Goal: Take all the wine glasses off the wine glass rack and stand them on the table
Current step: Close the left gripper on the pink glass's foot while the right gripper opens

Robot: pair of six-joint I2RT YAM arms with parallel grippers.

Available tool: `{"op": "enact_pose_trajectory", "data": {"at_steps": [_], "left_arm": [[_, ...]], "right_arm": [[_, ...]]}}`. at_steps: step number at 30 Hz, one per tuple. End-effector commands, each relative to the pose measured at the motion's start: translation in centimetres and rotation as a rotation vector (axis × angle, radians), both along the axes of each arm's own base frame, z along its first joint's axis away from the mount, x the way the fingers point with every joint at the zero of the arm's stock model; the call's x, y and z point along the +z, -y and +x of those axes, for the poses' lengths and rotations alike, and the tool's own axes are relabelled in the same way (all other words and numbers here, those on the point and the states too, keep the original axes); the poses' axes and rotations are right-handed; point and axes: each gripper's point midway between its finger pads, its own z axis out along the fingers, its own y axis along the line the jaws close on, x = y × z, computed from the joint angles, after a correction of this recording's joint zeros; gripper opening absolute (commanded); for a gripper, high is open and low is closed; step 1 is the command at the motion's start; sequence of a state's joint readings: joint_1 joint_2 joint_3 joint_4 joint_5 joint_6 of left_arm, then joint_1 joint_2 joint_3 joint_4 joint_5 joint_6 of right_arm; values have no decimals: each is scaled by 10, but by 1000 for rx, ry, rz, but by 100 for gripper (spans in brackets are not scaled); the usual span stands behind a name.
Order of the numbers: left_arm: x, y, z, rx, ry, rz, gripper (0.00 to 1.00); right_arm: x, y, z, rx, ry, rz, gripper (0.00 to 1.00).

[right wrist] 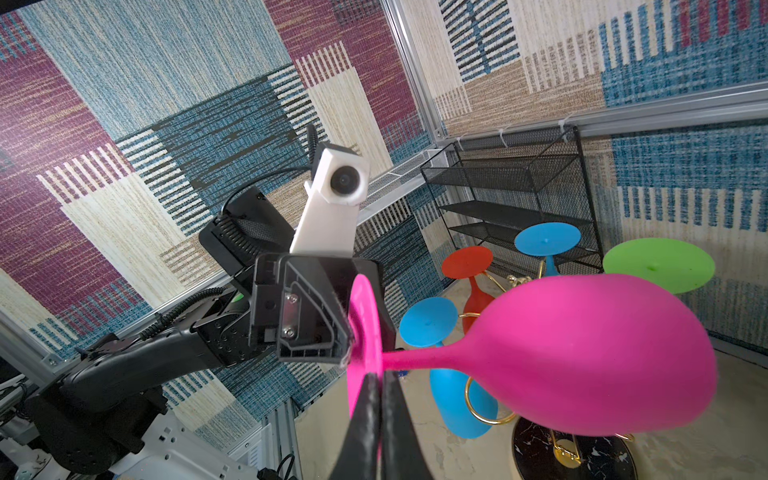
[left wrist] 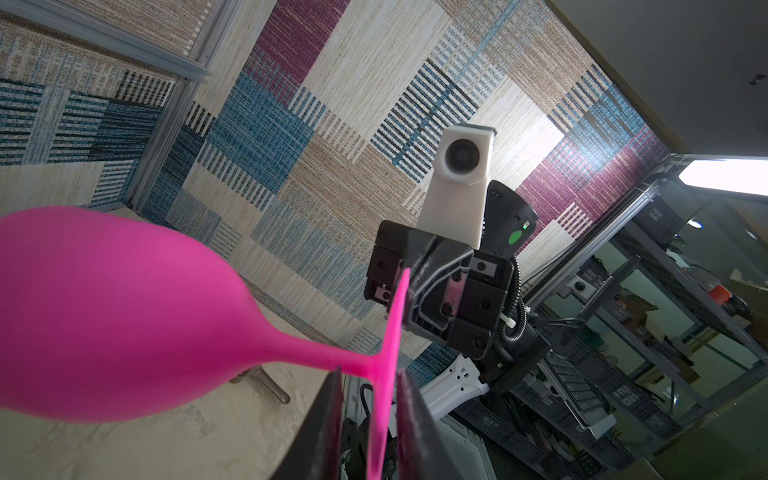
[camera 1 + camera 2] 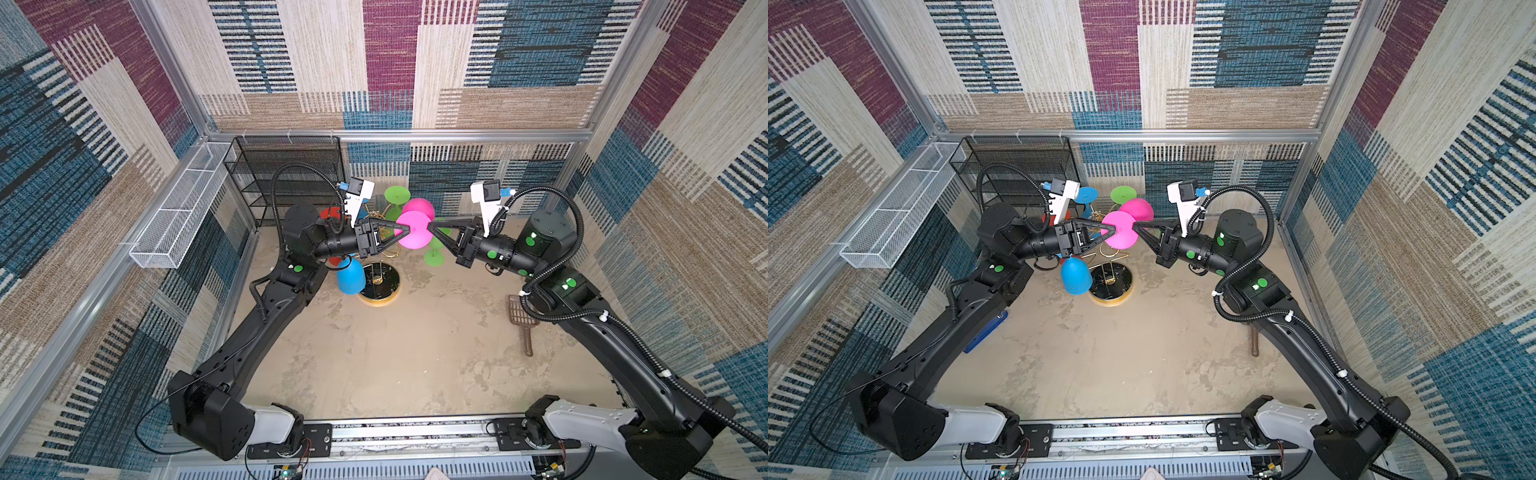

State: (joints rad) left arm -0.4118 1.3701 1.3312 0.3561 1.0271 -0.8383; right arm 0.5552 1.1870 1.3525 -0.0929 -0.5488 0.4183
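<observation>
Table (image 3: 415, 365) of mottled beige, with wine glass rack (image 3: 380, 291) toward the back, just right of black mesh shelf (image 3: 286, 174); round black gold-rimmed base flat on the table, gold wire loops above it

Hung bowl-down on the loops: blue glass (image 3: 351, 277), red glass (image 1: 469, 266), green glass (image 3: 397, 194), second blue glass (image 1: 546, 240)

Pink wine glass (image 3: 413, 237) off the loops, lying sideways in the air above the table, foot toward the front, bowl toward the back wall; in both top views overlapping the rack's upper wires, contact with them not discernible

Right hand (image 3: 431, 226) pressed together on the rim of the pink foot, clamp plain in the right wrist view

Left hand (image 3: 399, 230) at the opposite rim of the same foot, fingers (image 2: 415, 428) astride the disc: one against it, a sliver of gap beside the other in the left wrist view; clamped or only close around it, cannot tell

White mesh basket (image 3: 183, 208) along the left wall, brown scoop (image 3: 524, 328) flat on the table near the right arm, well apart from the rack
</observation>
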Motion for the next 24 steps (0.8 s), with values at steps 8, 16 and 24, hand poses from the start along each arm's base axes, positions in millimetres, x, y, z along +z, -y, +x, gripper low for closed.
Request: {"op": "enact_pose_trajectory", "data": {"at_steps": [8, 16, 24], "left_arm": [[22, -1, -8, -37, 29, -76, 0], [31, -7, -3, -6, -60, -117, 0], [34, -12, -5, -4, -128, -117, 0]], "right_arm": [[5, -3, 3, 4, 22, 27, 7], [9, 31, 4, -202, 146, -2, 81], [-12, 57, -4, -364, 531, -146, 99]]}}
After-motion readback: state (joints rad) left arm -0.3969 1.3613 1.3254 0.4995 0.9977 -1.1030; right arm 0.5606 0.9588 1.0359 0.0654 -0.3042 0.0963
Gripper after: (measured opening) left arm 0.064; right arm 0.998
